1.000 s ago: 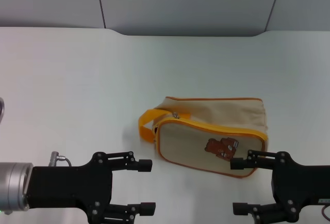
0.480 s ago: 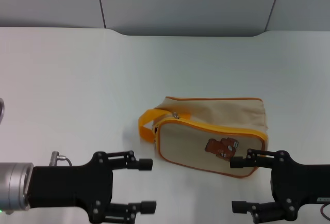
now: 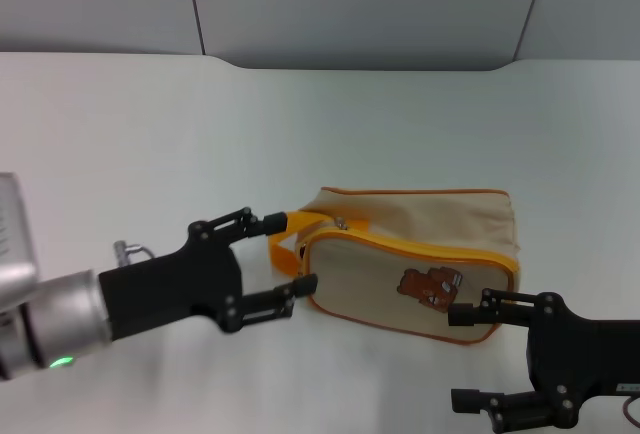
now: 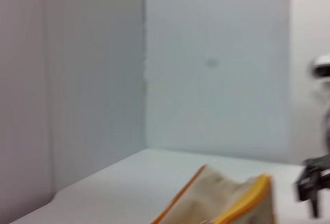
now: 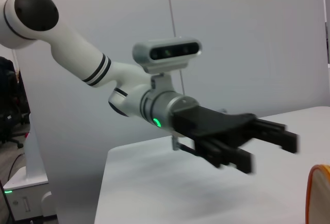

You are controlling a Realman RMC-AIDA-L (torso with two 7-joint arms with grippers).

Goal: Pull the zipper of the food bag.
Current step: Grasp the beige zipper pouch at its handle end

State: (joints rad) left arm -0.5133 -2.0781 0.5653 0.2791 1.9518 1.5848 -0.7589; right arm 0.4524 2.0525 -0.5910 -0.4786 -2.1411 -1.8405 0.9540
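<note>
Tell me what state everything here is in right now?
Bag: lying on the table, bear picture facing me.
Zipper: looks closed, pull tab near the handle.
Handle: between the left hand's fingers.
Left hand: open, around the handle.
Right hand: open, beside the bag.

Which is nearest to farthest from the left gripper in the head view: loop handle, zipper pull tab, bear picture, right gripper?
From the left gripper:
1. loop handle, between its open fingers at the food bag's left end
2. zipper pull tab, just beyond the handle
3. bear picture, front panel
4. right gripper, near the bag's right corner
</note>
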